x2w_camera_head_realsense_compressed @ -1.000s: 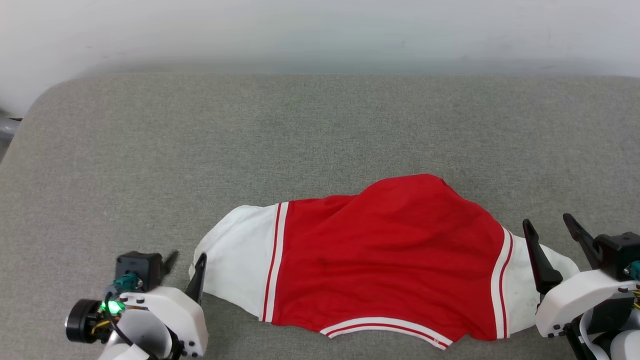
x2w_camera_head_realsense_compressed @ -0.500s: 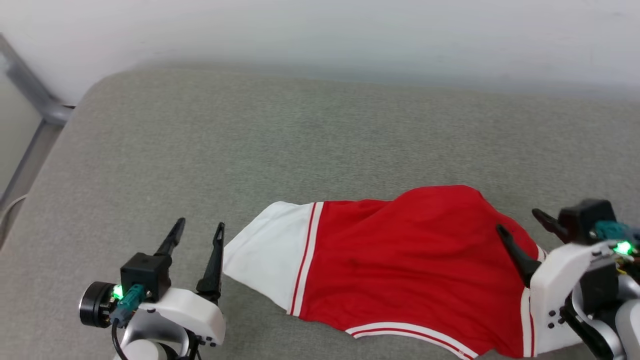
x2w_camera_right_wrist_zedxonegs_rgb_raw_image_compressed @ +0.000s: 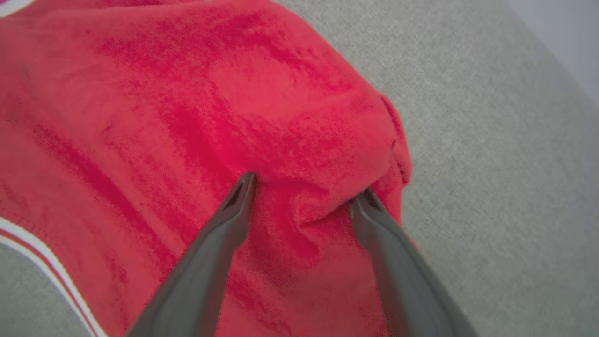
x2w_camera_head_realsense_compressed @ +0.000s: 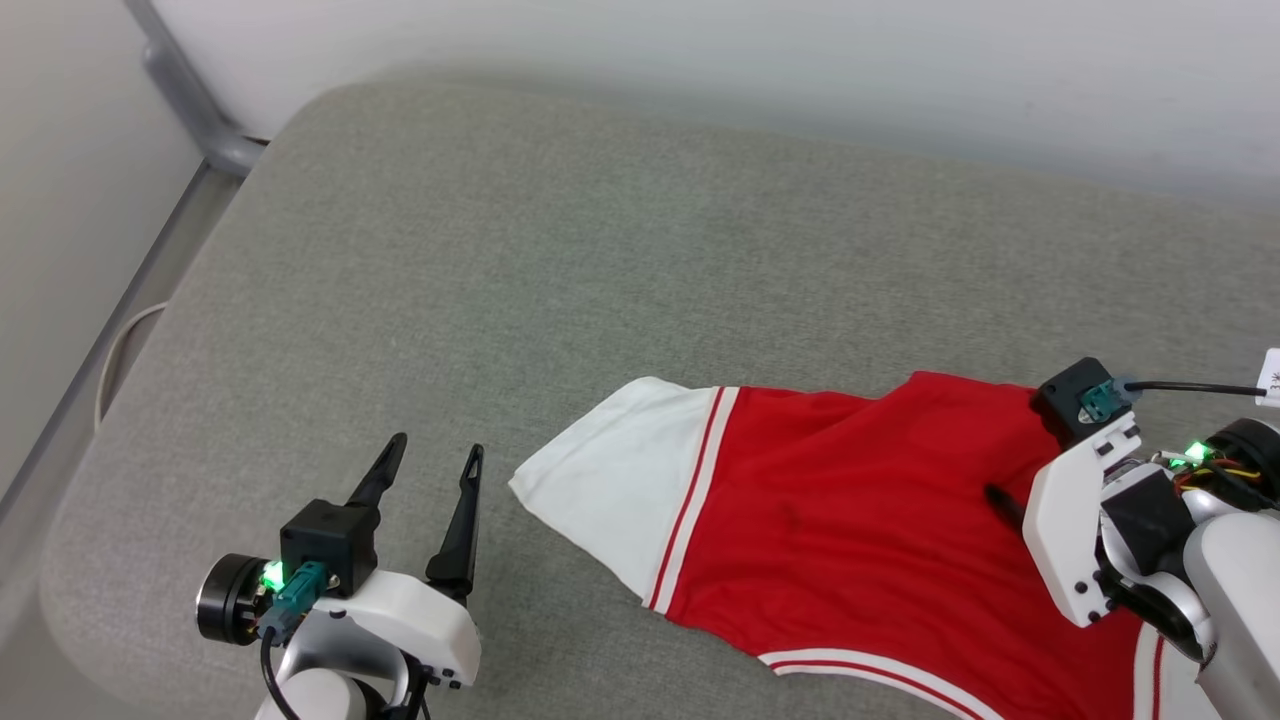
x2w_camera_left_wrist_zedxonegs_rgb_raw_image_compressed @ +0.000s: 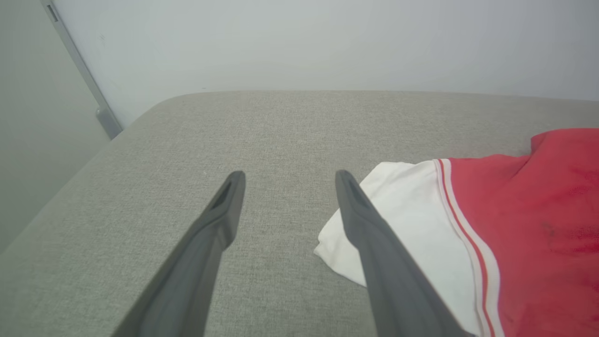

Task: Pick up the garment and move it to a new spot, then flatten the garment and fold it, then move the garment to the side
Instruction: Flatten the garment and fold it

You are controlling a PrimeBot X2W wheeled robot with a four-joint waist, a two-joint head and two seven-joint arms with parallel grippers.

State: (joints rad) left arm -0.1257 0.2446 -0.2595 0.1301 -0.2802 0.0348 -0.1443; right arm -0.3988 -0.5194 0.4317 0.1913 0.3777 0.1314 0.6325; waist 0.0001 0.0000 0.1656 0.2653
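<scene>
The garment (x2w_camera_head_realsense_compressed: 850, 520) lies spread on the grey cushion, plain red side up, and its print is hidden. One white sleeve (x2w_camera_head_realsense_compressed: 620, 480) with striped trim points left. My left gripper (x2w_camera_head_realsense_compressed: 438, 445) is open above bare cushion, just left of that sleeve (x2w_camera_left_wrist_zedxonegs_rgb_raw_image_compressed: 402, 210); in the left wrist view the left gripper (x2w_camera_left_wrist_zedxonegs_rgb_raw_image_compressed: 290, 174) holds nothing. My right gripper (x2w_camera_right_wrist_zedxonegs_rgb_raw_image_compressed: 307, 185) is open, with both fingertips pressed into the red cloth near the garment's far edge and a raised fold between them. One right finger (x2w_camera_head_realsense_compressed: 1003, 503) shows in the head view.
The grey cushion (x2w_camera_head_realsense_compressed: 600, 250) runs back to a white wall. Its rounded left edge is close to my left arm. Beyond it stand a grey metal rail (x2w_camera_head_realsense_compressed: 190, 100) and a thin cable (x2w_camera_head_realsense_compressed: 120, 350). Bare cushion stretches behind and to the left of the garment.
The camera has swung left, so the whole picture shifted. My right gripper has moved from beside the right white sleeve onto the red body. My left gripper's fingers now stand clearly apart.
</scene>
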